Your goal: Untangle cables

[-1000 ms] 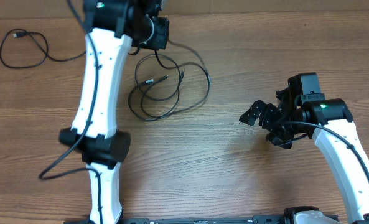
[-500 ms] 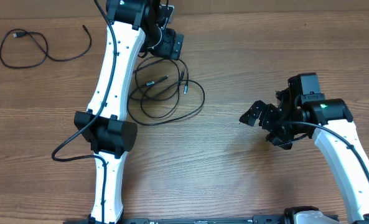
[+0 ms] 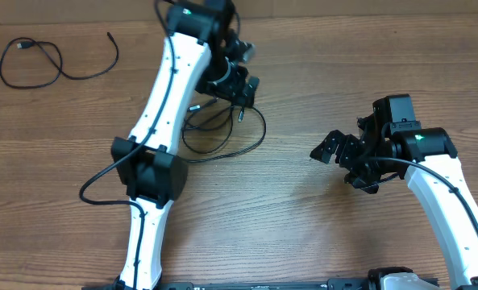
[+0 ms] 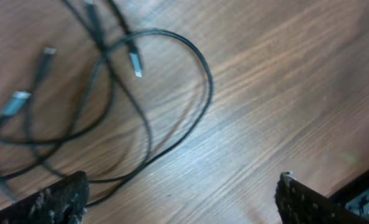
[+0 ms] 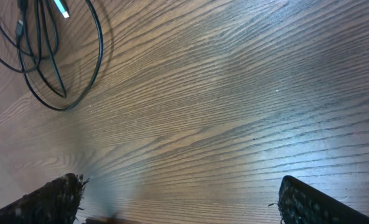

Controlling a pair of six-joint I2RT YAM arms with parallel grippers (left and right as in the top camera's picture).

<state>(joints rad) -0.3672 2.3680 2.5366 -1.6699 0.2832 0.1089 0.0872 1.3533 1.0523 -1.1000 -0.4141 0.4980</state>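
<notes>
Overhead straight down on table; wrist views close, oblique, cables in both.

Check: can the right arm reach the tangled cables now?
Probably yes: only bare table lies between the open right tool and the cables; the left tool hovers over their far edge.

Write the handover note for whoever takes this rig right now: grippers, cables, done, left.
Left gripper: open, empty, hovering well above the cable tangle.
Right gripper: open, empty, over bare wooden table to the right of the tangle.
Cables: a single cable lies by itself at the table's far left. The tangle sits mid-table as overlapping loops, silver plug ends showing.
Done: the single cable is separated.
Left: pull the tangle's loops apart and lay each cable on its own. Neither gripper holds anything, so a new grasp comes first.
</notes>
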